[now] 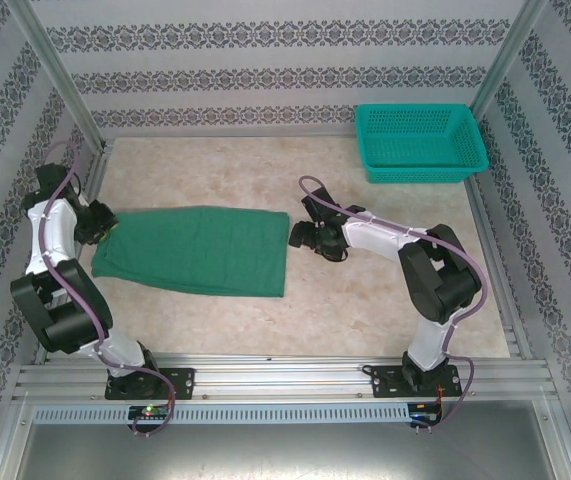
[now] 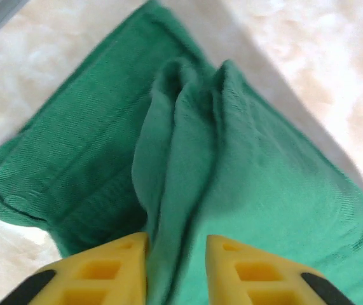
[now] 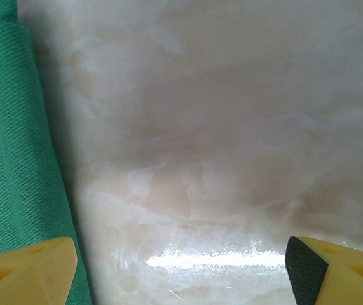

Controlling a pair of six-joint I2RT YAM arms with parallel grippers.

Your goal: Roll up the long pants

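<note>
Left pincer (image 2: 176, 251) pinching long pants (image 1: 200, 250) — right pincer (image 3: 181, 254) spread | pants' long axis left–right

The long pants (image 1: 193, 250) lie left of centre on the worktop (image 1: 365, 315); the basket (image 1: 420, 145) sits in the far right corner, well apart.

Green pants (image 1: 195, 250), teal basket (image 1: 420, 172), marbled beige table (image 1: 365, 300)

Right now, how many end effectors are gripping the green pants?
1. The left end effector pinches a raised fold at the left end of the long pants; the right end effector is open above the table beside their right edge.
</note>
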